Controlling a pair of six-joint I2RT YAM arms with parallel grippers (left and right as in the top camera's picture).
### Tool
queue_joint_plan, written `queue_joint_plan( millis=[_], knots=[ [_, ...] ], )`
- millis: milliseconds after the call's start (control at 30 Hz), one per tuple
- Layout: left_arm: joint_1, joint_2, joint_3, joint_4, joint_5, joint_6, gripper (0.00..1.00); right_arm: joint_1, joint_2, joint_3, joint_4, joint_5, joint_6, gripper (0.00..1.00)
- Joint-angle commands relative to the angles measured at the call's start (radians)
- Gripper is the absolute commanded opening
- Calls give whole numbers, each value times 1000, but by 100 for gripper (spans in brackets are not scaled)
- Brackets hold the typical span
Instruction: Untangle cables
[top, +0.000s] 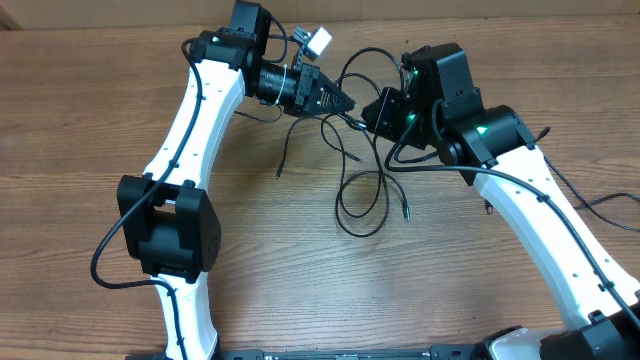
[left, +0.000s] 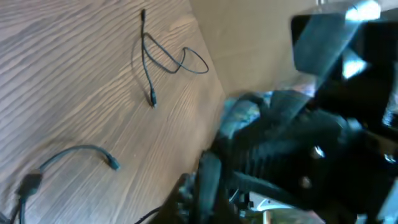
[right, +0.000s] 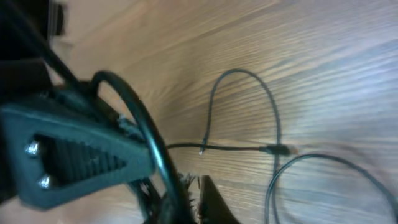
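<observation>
Cables (top: 362, 190): the crossing sits between the two tips, and the long loops trail back over the table (top: 80, 120) toward us. Right gripper (top: 372, 112) is pressed together right at the crossing (pinching a strand? we can't tell, wrist view is blurred). Left gripper (top: 345, 102) is just beside it; it's nearly shut. Both are about equally near. We'd pull sideways, across the loops' long axis.

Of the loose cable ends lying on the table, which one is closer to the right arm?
The plug end lowest in the overhead view, on the right arm's side; the other end lies toward the left arm.
</observation>
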Motion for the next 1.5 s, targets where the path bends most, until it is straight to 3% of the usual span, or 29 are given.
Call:
queue_joint_plan(
  millis=[0, 100, 133, 167, 267, 433, 467, 567, 600, 733, 967, 1133, 1467],
  knots=[
    [-7, -6, -4, -6, 51, 65, 25, 2, 4, 11, 9, 54, 7, 4],
    [-7, -6, -4, -14, 16, 64, 50, 2, 4, 11, 30, 54, 7, 4],
    [-7, -6, -4, -17, -9, 56, 51, 2, 4, 11, 40, 54, 6, 4],
    [-7, -6, -4, -19, -34, 40, 49, 2, 4, 11, 50, 54, 7, 4],
    [-7, -6, -4, -23, -79, -7, 22, 2, 4, 11, 68, 54, 7, 4],
    [-7, -6, -4, -19, -79, -10, 11, 2, 4, 11, 66, 54, 3, 4],
    [-7, -6, -4, -19, -79, -10, 11, 2, 4, 11, 67, 56, 3, 4],
    [-7, -6, -4, -20, -79, -13, 30, 2, 4, 11, 67, 97, 2, 4],
    [-7, -6, -4, -20, -79, -18, 30, 2, 4, 11, 67, 116, -5, 4],
    [-7, -6, -4, -19, -79, -26, 20, 2, 4, 11, 67, 137, -31, 4],
    [-7, -6, -4, -19, -117, -70, 20, 2, 4, 11, 71, 172, -32, 4],
    [-7, -6, -4, -19, -154, -96, 4, 2, 4, 11, 74, 196, -58, 4],
    [-2, -6, -4, -19, -112, -82, 4, 2, 6, -2, 71, 310, -167, 4]
  ],
)
